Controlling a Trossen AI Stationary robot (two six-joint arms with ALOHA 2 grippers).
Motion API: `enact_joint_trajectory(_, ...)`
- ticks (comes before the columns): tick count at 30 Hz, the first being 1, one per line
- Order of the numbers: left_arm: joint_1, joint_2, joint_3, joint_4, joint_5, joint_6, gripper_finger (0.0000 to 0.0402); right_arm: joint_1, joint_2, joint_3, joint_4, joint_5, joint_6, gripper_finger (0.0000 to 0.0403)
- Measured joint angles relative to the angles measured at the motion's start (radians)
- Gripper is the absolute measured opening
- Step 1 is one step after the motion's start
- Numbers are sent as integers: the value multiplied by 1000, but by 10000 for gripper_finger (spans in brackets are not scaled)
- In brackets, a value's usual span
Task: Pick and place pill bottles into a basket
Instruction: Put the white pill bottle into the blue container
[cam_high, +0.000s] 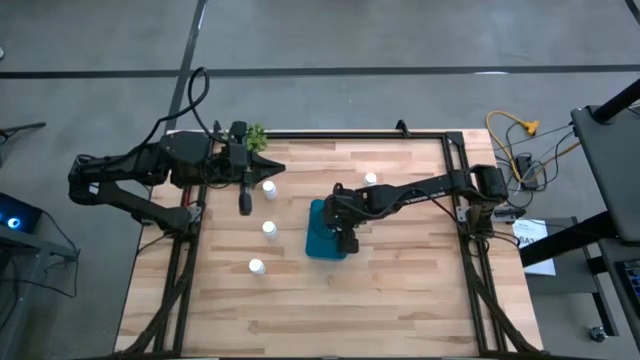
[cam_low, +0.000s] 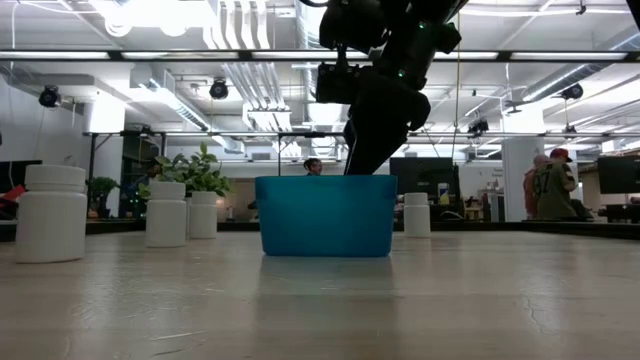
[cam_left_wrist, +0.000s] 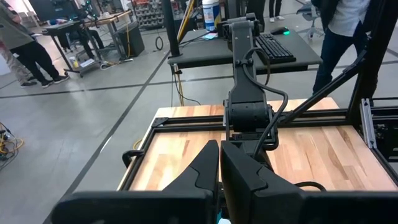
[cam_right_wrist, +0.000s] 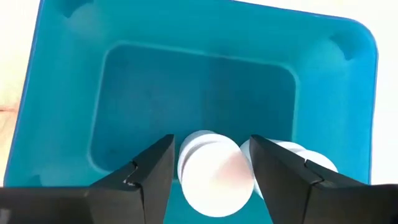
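Workshop room, background only.
Grey concrete floor (cam_high: 330, 40) lying around the wooden table (cam_high: 400, 290); ceiling lights (cam_low: 150, 12) glowing overhead; people (cam_low: 545, 185) standing far right.

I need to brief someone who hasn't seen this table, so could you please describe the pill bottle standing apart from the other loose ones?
Find the teal basket near the middle of the wooden table. Three loose white pill bottles stand in a line on its left-arm side. The one you want, the lone bottle, stands on the other side, beyond the right arm near the table's far edge, with no bottle beside it.
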Motion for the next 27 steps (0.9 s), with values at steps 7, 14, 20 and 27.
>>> enact_joint_trajectory(7,0,0,0,0,0,0,0,0,0,15,-1,0,-15,202)
enact_joint_trajectory(14,0,0,0,0,0,0,0,-1,-6,52,-19,0,-53,203)
enact_joint_trajectory(20,0,0,0,-1,0,0,0,-31,-30,74,-41,0,-43,203)
enact_joint_trajectory(27,0,-6,0,-5,0,24,0,-96,-87,76,-48,0,-3,203)
